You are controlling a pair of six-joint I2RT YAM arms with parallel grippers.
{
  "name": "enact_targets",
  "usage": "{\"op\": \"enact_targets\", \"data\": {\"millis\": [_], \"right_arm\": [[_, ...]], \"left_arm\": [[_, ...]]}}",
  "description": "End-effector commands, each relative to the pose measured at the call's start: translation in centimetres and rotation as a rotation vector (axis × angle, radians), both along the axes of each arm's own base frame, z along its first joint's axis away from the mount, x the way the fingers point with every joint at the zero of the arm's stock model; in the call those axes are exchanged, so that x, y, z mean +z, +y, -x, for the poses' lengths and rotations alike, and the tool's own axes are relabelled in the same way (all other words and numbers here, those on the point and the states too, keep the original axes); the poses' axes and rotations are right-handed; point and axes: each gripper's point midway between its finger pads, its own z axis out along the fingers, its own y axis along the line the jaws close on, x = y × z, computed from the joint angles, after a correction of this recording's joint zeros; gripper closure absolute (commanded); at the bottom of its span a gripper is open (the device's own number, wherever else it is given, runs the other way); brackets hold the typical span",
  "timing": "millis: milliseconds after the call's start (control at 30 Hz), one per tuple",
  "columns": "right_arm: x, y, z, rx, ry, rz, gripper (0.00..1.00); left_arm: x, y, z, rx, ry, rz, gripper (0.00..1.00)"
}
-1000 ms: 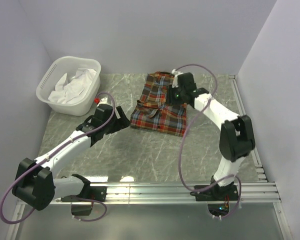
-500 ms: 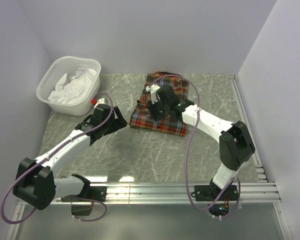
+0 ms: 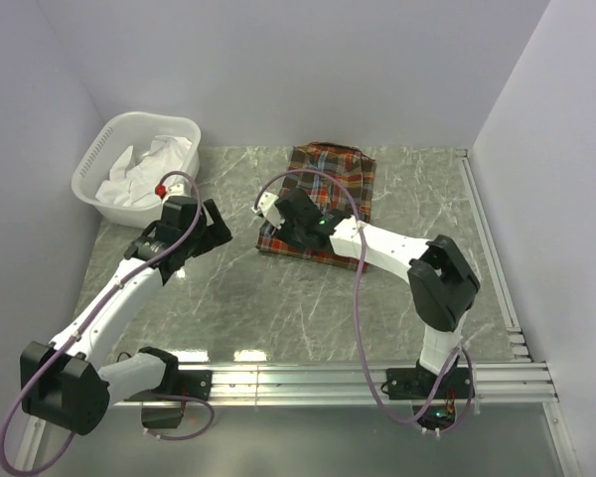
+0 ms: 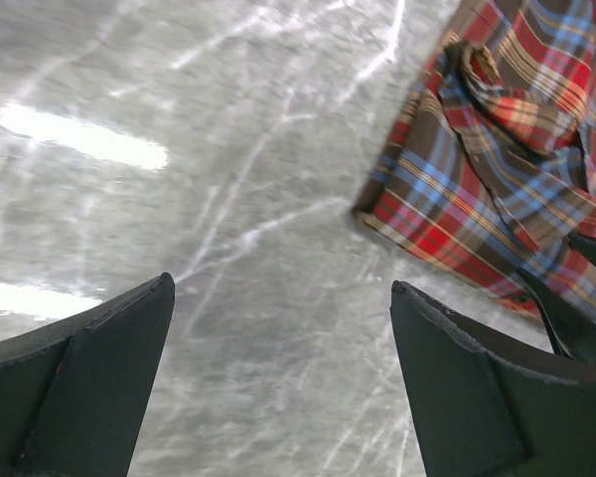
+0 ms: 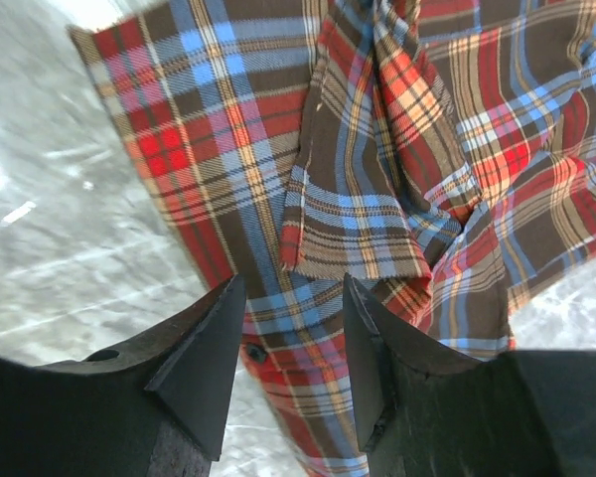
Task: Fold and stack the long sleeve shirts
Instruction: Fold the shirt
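Note:
The long sleeve shirt (image 3: 343, 174) is a plaid flannel in red, blue and brown, lying folded on the marble table with a cuffed sleeve (image 5: 363, 234) across its front. My right gripper (image 3: 283, 221) hovers over the shirt's near left edge. In the right wrist view its gripper (image 5: 293, 283) stands open, and the plaid cloth (image 5: 209, 119) shows bunched and folded through the gap. My left gripper (image 3: 219, 227) is left of the shirt, over bare table. From the left wrist its gripper (image 4: 282, 283) is wide open and holds nothing, with the shirt (image 4: 497, 149) at the upper right.
A white laundry basket (image 3: 89, 164) with crumpled white cloth (image 3: 149, 164) sits at the back left, close behind my left arm. Walls enclose the table at the back and sides, and a metal rail (image 3: 358, 378) runs along the near edge.
My right gripper has swept from the shirt's far side to its near left edge. My left gripper has drawn back left toward the basket and opened wider.

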Motion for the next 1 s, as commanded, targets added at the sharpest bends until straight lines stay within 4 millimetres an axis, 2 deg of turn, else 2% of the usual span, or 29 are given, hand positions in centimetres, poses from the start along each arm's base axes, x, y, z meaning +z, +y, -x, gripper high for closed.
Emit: {"op": "enact_targets", "data": {"millis": [0, 67, 200, 400, 433, 500, 600, 667, 700, 800, 833, 867, 967], "right_arm": [[1.4, 0.1, -1.8, -0.002, -0.081, 0.077, 0.49], [0.6, 0.0, -2.3, -0.009, -0.083, 0.106, 0.5], [0.7, -0.1, -3.3, -0.025, -0.113, 0.137, 0.53], [0.5, 0.3, -4.0, -0.023, -0.128, 0.146, 0.66], [0.4, 0.4, -4.1, -0.022, -0.128, 0.15, 0.81], [0.8, 0.5, -4.5, -0.03, -0.137, 0.135, 1.0], [1.4, 0.4, -5.7, -0.063, -0.142, 0.08, 1.0], [1.6, -0.4, -7.2, -0.102, -0.135, 0.042, 1.0], [2.3, -0.4, -7.9, -0.131, -0.139, 0.004, 1.0], [3.1, -2.1, -10.7, -0.229, -0.117, -0.089, 1.0], [2.5, -2.5, -11.2, -0.249, -0.094, -0.105, 1.0], [3.2, -3.6, -12.4, -0.303, -0.093, -0.148, 1.0], [3.0, -4.9, -13.9, -0.392, -0.076, -0.204, 1.0]], "left_arm": [[1.9, 2.0, -0.1, 0.023, -0.055, -0.071, 0.04], [1.7, 2.4, -0.2, 0.035, -0.058, -0.074, 0.04], [1.1, 2.4, -0.2, 0.034, -0.057, -0.059, 0.04], [0.4, 2.4, -0.4, 0.029, -0.04, -0.056, 0.04], [0.3, 2.4, -0.4, 0.027, -0.039, -0.053, 0.04], [0.2, 2.4, -0.4, 0.027, -0.035, -0.051, 0.04], [0.0, 2.4, -0.3, 0.023, -0.029, -0.046, 0.04], [-0.1, 2.4, -0.4, 0.024, -0.025, -0.044, 0.04], [-0.3, 2.4, -0.4, 0.023, -0.023, -0.042, 0.04], [-0.5, 2.3, -0.3, 0.016, -0.015, -0.036, 0.04], [-0.6, 2.3, -0.4, 0.018, -0.012, -0.035, 0.04], [-0.6, 2.4, -0.3, 0.018, -0.01, -0.034, 0.04], [-0.8, 2.5, -0.3, 0.02, -0.006, -0.037, 0.04]]}}
